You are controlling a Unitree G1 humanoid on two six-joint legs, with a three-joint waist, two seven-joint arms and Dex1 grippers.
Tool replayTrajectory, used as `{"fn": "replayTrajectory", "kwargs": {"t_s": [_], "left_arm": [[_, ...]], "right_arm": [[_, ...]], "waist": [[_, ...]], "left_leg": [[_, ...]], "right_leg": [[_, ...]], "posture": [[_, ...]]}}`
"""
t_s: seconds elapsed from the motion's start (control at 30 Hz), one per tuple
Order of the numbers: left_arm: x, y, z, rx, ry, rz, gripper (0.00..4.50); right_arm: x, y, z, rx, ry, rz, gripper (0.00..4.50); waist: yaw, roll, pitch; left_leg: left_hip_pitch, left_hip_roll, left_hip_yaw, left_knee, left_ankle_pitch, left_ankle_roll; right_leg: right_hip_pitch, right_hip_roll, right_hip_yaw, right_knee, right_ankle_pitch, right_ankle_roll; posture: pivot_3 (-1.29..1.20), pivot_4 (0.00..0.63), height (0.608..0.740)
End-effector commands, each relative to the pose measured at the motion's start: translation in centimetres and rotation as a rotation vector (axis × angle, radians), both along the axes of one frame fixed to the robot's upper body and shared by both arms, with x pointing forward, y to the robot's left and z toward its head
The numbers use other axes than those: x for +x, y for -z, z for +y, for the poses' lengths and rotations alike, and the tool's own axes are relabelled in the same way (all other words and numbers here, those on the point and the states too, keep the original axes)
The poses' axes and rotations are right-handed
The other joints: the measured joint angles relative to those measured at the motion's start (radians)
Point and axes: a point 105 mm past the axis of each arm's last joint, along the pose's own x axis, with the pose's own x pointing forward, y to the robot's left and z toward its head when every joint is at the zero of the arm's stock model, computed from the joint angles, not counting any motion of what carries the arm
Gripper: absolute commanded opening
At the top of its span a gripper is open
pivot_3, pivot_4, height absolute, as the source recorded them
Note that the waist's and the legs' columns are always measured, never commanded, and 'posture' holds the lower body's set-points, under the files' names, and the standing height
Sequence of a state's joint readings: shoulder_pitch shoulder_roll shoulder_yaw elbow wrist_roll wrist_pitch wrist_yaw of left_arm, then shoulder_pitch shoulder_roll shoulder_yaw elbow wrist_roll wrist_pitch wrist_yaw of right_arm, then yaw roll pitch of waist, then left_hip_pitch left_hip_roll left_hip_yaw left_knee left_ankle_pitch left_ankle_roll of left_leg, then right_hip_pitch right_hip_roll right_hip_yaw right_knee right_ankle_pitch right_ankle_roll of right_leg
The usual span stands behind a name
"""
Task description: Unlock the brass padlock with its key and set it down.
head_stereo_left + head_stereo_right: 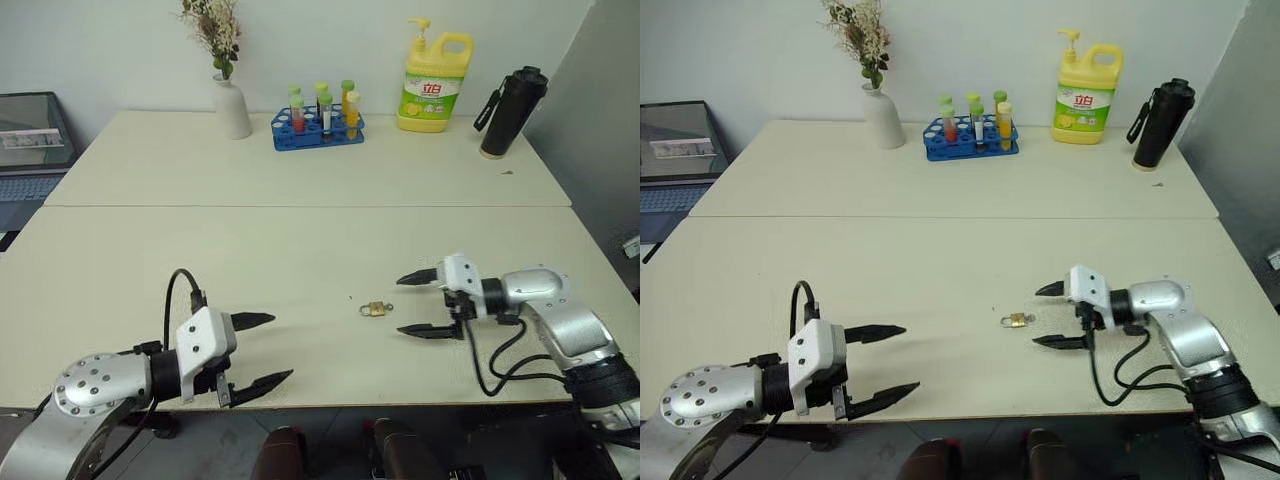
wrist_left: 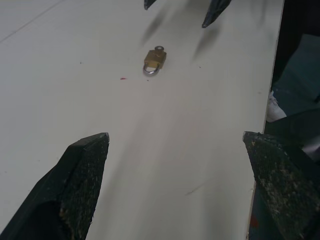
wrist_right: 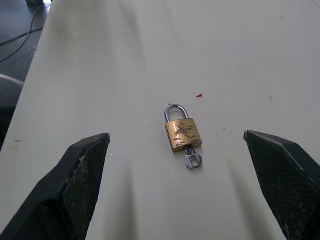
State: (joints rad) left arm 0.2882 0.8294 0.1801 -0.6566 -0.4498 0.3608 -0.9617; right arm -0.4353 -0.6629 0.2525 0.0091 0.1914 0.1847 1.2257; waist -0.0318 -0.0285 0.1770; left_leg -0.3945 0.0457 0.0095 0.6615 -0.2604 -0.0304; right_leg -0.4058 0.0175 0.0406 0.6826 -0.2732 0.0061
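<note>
Left tool [image 1: 262, 350], fingers spread wide and holding nothing, hovers over the near edge of the pale desk [image 1: 300, 250] and points toward the brass padlock [image 1: 375, 309], which lies well apart from it to the right. The brass padlock rests flat on the desk, near the front edge, with the key [image 3: 192, 159] seated in the keyhole at the bottom of its body. Right tool [image 1: 412, 303], likewise wide open and empty, sits just beside the padlock on its right; the padlock lies in line with the gap between the two black fingers, a little beyond their tips and touching neither. In the right wrist view the padlock's long axis runs along the tool's own pointing line: the silver shackle [image 3: 175, 111] points away from the right tool, toward the left tool, and the key's ring head faces the right tool. Along the far edge of the desk stand a white vase [image 1: 232, 106], a blue tube rack [image 1: 318, 130], a yellow detergent bottle [image 1: 436, 85] and a black flask [image 1: 510, 110]
</note>
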Motion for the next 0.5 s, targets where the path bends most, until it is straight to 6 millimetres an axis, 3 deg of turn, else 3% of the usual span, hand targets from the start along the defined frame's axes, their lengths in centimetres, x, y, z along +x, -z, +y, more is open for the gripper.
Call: {"fn": "replayTrajectory", "kwargs": {"t_s": [0.03, 0.2, 0.5], "left_arm": [[-0.5, -0.5, -0.7, 0.017, 0.038, -0.042, 4.49], [-0.6, -0.4, -0.7, 0.01, 0.03, -0.044, 4.49], [-0.9, -0.1, -0.7, 0.01, 0.023, -0.04, 4.49]], "right_arm": [[0.2, 0.0, 1.4, -0.038, -0.052, -0.024, 4.5], [1.0, 0.1, 2.3, -0.056, -0.077, -0.038, 4.5], [1.2, 0.3, 2.1, -0.058, -0.076, -0.029, 4.5]], "waist": [[0.001, 0.0, 0.0], [0.004, 0.0, 0.0], [0.003, 0.0, 0.0]], "left_leg": [[0.0, 0.0, 0.0, 0.0, 0.0, 0.0], [0.0, -0.001, 0.0, 0.001, 0.0, 0.0], [0.0, 0.0, 0.0, 0.0, 0.0, 0.0]], "right_leg": [[0.0, 0.0, 0.0, 0.0, 0.0, 0.0], [0.0, 0.0, 0.0, 0.0, 0.0, 0.0], [0.0, 0.0, 0.0, 0.0, 0.002, -0.003]], "posture": [[0.0, 0.15, 0.74], [0.0, 0.15, 0.74], [0.0, 0.15, 0.74]]}}
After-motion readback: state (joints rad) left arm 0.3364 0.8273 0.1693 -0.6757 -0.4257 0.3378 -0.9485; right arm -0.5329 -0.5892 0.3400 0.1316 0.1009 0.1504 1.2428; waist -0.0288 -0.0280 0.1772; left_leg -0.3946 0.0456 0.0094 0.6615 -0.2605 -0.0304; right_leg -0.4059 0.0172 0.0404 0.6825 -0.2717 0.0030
